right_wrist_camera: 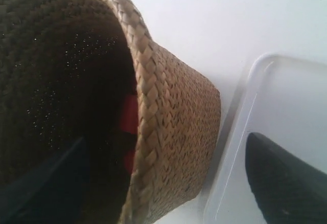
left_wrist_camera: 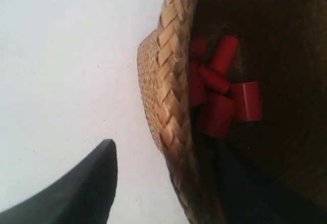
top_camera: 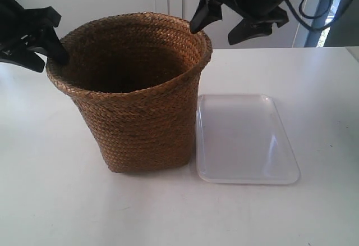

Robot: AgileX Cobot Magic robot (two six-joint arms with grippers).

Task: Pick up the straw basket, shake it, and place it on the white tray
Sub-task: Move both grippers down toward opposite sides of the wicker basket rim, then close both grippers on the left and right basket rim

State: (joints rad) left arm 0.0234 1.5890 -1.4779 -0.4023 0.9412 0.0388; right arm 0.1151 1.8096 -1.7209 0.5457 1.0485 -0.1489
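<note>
1. The basket (top_camera: pixel 134 100) stands upright on the white tabletop (top_camera: pixel 314 201), just beside the tray (top_camera: pixel 244 139) and not on it. I cannot tell whether its base touches the tray's edge.
2. It is brown braided straw, a tapered bucket with a wide, flared round rim and a narrower, squarish base. The weave is coarse and ridged, and the inside is dark.
3. The tray is flat, shallow and rectangular. It is glossy translucent white plastic with rounded corners and a low raised rim, and it lies bare with light glinting off it.
4. In the left wrist view a small heap of red cylinders (left_wrist_camera: pixel 219 96) lies inside the basket. They are short, smooth and matte.
5. The left fingers (left_wrist_camera: pixel 76 193) are black and tapered, and they are partly open. One hangs outside the rim over the tabletop and the other is inside the basket, with the braided rim between them.
6. The right fingers (right_wrist_camera: pixel 286 183) are wider apart, astride the rim on the tray side. One is over the tray and the other is in the dark interior.
</note>
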